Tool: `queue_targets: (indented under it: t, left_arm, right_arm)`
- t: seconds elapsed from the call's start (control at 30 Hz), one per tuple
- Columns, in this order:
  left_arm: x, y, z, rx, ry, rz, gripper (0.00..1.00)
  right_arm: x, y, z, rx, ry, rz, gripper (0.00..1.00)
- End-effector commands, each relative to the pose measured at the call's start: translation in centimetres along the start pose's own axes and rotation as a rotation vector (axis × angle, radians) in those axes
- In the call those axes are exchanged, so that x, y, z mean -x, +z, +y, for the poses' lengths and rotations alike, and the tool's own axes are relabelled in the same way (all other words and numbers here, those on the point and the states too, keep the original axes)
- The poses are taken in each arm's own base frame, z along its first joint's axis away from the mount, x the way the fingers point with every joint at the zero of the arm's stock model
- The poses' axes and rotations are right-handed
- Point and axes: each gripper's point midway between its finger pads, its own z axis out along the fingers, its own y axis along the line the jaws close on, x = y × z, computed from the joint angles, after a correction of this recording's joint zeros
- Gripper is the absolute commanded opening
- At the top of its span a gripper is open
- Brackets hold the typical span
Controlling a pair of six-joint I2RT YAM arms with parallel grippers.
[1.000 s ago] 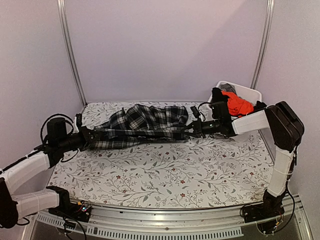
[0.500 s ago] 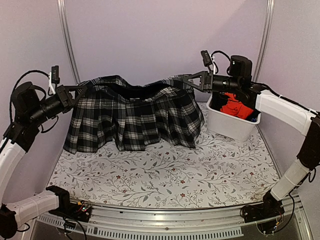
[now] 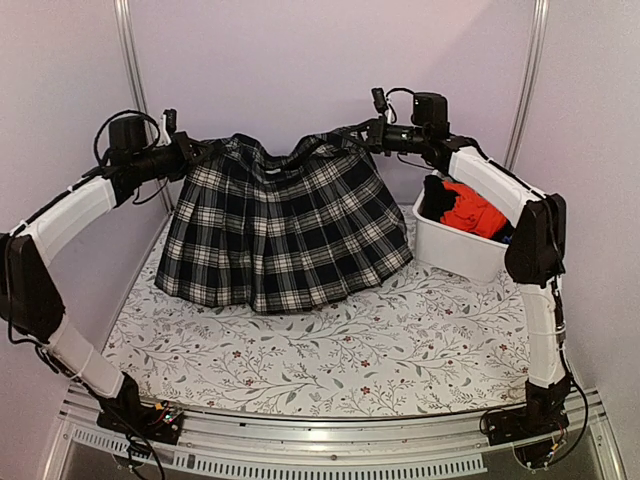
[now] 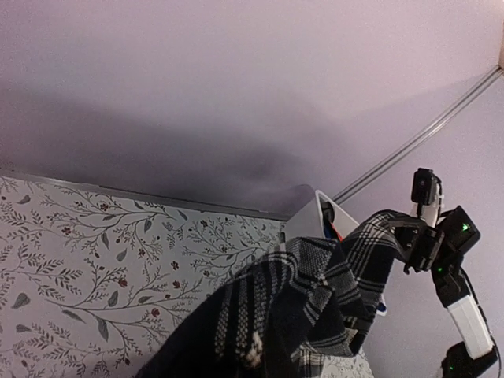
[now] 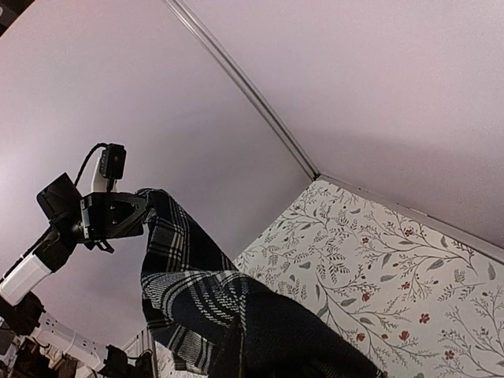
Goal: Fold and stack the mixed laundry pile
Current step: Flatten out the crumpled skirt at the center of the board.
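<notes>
- Two robot arms hold the black-and-white plaid garment (image 3: 285, 235), a pleated skirt, spread wide in the air at the back of the floral-patterned tabletop (image 3: 330, 350), with its hem hanging low over the surface.
- The left end effector (image 3: 200, 153) is clamped tight on the left corner of the waistband (image 3: 272, 160), and the right end effector (image 3: 355, 135) pinches the right corner.
- The waistband sags a little between the two grips.
- A white bin (image 3: 455, 255) stands at the right rear, just beside the skirt's right edge, and holds the orange-red garment (image 3: 472, 212) and a dark garment (image 3: 436, 190).
</notes>
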Motion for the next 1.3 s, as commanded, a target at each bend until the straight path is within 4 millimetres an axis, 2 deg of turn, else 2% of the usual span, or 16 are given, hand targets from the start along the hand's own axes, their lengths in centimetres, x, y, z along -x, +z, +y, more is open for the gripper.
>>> queue_targets:
  t: [0.0, 0.1, 0.17, 0.2, 0.3, 0.43, 0.53, 0.63, 0.73, 0.8, 0.9, 1.0, 1.03, 1.13, 1.17, 1.27]
  left_arm:
    - [8.5, -0.9, -5.7, -0.171, 0.19, -0.186, 0.0]
    - [10.1, -2.6, -7.9, -0.197, 0.278, -0.241, 0.0]
    - [8.7, -2.8, -6.8, -0.178, 0.297, -0.229, 0.0]
    - [7.4, -2.4, -5.0, -0.15, 0.275, -0.205, 0.0]
    - [0.3, -1.0, 2.2, -0.066, 0.163, -0.108, 0.0]
    - [-10.5, 0.3, 10.8, 0.02, -0.049, 0.046, 0.0]
    - [-17.4, -0.3, 14.2, 0.073, -0.191, 0.144, 0.0]
    - [-21.5, -1.9, 15.4, 0.141, -0.268, 0.204, 0.0]
    - [-23.0, -3.5, 15.2, 0.207, -0.286, 0.232, 0.0]
    - [-23.1, -4.5, 14.4, 0.233, -0.276, 0.236, 0.02]
    - [-23.1, -6.0, 13.1, 0.284, -0.233, 0.238, 0.1]
    - [-24.4, -7.9, 13.0, 0.355, -0.231, 0.275, 0.21]
    - [-24.8, -8.4, 12.9, 0.366, -0.229, 0.289, 0.27]
    - [-25.7, -10.1, 12.8, 0.417, -0.21, 0.331, 0.5]
    - [-25.2, -10.7, 12.3, 0.421, -0.198, 0.315, 0.58]
    - [-23.3, -11.8, 11.4, 0.43, -0.157, 0.25, 0.72]
  right_arm:
    - [6.7, -1.0, 1.0, 0.057, -0.074, -0.133, 0.0]
    - [8.3, -1.8, 2.1, 0.114, -0.126, -0.194, 0.0]
    - [7.9, -2.1, 2.3, 0.112, -0.158, -0.189, 0.0]
    - [7.0, -1.8, 1.7, 0.108, -0.152, -0.168, 0.0]
    - [1.0, -0.3, -3.6, 0.049, -0.073, -0.06, 0.0]
    - [-10.2, 0.6, -10.5, -0.044, 0.088, 0.097, 0.0]
    - [-18.1, -0.3, -12.9, -0.106, 0.206, 0.195, 0.0]
    - [-23.3, -2.3, -13.2, -0.186, 0.275, 0.262, 0.0]
    - [-26.4, -4.5, -12.7, -0.266, 0.313, 0.311, 0.0]
    - [-28.1, -6.0, -12.7, -0.328, 0.335, 0.347, 0.0]
    - [-29.2, -8.3, -12.7, -0.42, 0.321, 0.376, 0.03]
    - [-29.6, -9.6, -12.7, -0.481, 0.305, 0.404, 0.14]
    - [-30.1, -10.2, -12.9, -0.51, 0.298, 0.426, 0.19]
    - [-30.7, -11.8, -13.6, -0.598, 0.268, 0.459, 0.47]
    - [-30.9, -12.5, -13.7, -0.628, 0.261, 0.466, 0.56]
    - [-29.3, -13.7, -12.8, -0.665, 0.213, 0.421, 0.76]
